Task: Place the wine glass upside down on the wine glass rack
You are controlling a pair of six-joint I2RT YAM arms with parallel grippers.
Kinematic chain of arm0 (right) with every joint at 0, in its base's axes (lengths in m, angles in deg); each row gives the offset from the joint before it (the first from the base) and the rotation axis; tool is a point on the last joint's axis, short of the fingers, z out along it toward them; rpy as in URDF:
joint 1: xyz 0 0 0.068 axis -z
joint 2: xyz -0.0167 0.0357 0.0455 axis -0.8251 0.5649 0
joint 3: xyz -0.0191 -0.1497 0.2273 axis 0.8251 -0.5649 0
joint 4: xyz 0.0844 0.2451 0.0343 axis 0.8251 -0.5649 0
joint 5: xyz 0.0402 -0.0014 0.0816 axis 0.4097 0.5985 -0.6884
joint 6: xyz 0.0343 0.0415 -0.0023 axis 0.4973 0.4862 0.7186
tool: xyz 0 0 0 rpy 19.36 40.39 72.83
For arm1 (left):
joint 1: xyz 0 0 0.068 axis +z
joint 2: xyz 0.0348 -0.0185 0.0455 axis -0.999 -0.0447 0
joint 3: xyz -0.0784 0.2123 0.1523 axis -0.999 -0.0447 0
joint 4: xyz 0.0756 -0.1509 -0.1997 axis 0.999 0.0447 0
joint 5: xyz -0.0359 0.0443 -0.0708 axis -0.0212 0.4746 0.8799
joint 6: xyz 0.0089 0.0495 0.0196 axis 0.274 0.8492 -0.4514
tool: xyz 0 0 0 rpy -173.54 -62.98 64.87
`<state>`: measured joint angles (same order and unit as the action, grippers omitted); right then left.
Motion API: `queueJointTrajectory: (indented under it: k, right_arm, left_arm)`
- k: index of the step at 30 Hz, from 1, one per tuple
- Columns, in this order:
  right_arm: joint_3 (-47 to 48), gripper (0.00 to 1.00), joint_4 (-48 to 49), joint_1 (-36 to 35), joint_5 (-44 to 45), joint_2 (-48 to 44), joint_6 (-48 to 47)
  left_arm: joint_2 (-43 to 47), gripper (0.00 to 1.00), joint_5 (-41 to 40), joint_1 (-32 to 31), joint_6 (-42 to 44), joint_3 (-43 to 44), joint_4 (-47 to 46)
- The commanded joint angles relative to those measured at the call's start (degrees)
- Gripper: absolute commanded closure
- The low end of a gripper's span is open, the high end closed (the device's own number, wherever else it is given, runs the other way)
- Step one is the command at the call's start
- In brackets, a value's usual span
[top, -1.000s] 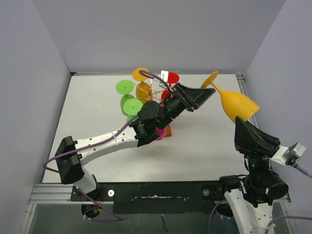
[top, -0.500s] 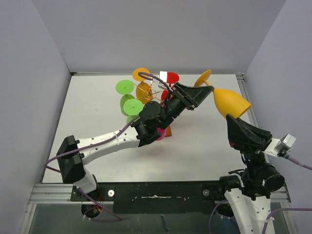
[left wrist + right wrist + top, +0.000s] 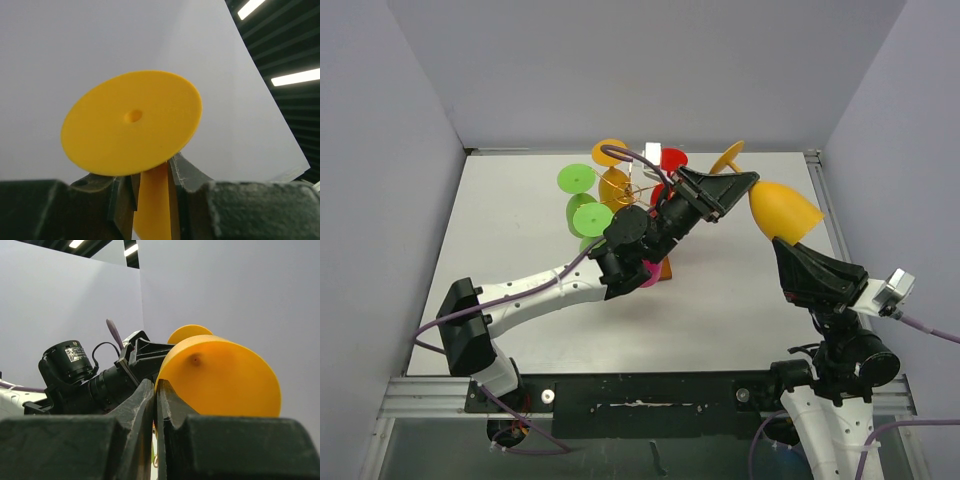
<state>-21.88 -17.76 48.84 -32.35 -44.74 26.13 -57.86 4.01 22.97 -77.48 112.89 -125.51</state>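
The orange wine glass [image 3: 783, 210] lies nearly level in the air at the right, its foot [image 3: 727, 158] pointing toward the rack. My right gripper [image 3: 778, 243] is shut on the rim of the bowl [image 3: 220, 377], the thin wall pinched between its fingers [image 3: 156, 385]. My left gripper [image 3: 745, 180] reaches across from the left. Its jaws press on both sides of the stem [image 3: 152, 200] just under the round foot [image 3: 132, 130]. The wine glass rack [image 3: 638, 190], gold wire on a brown base, stands behind the left arm and is partly hidden by it.
Green glasses [image 3: 582, 180], an orange one [image 3: 615, 185], a red one [image 3: 670, 160] and a pink one [image 3: 648, 275] hang on the rack. The left arm [image 3: 550, 290] stretches diagonally across the white table [image 3: 500, 230]. Grey walls close in on three sides.
The right arm has carried the glass left and lower, bringing its stem between the left gripper's fingers. The left jaws have closed in on the stem.
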Motion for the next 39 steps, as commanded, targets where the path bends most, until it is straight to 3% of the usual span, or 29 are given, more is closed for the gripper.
queueJointTrajectory:
  k: [1,6,13,19,25,31,39]
  right_arm:
    - [0.0,1.00,1.6,-0.3,-5.9,-0.3,1.5]
    - [2.3,0.95,-2.8,-0.3,-6.1,-0.3,0.8]
    - [5.3,0.78,-9.5,-0.3,-4.1,-0.1,0.2]
    - [7.6,0.47,-16.0,-0.3,-3.9,-1.6,-2.0]
    - [12.0,0.32,-29.5,-0.2,-1.5,-3.8,-7.7]
    - [16.7,0.22,-40.6,-0.3,-1.7,-6.1,-13.9]
    - [23.5,0.21,-43.3,-0.3,-2.1,-2.7,-12.5]
  left_arm:
    - [-0.1,0.85,0.1,0.7,-0.1,2.9,-3.9]
    - [-0.1,1.00,0.6,1.0,-0.7,3.7,-2.3]
    - [0.3,1.00,0.9,1.8,-0.8,3.6,-1.8]
    - [1.0,1.00,1.1,2.9,1.4,3.5,-1.6]
    - [2.4,1.00,0.9,4.3,6.0,3.4,-0.4]
    - [4.4,1.00,1.2,4.5,14.8,3.2,0.7]
    - [6.4,1.00,7.7,4.6,31.3,2.8,1.7]
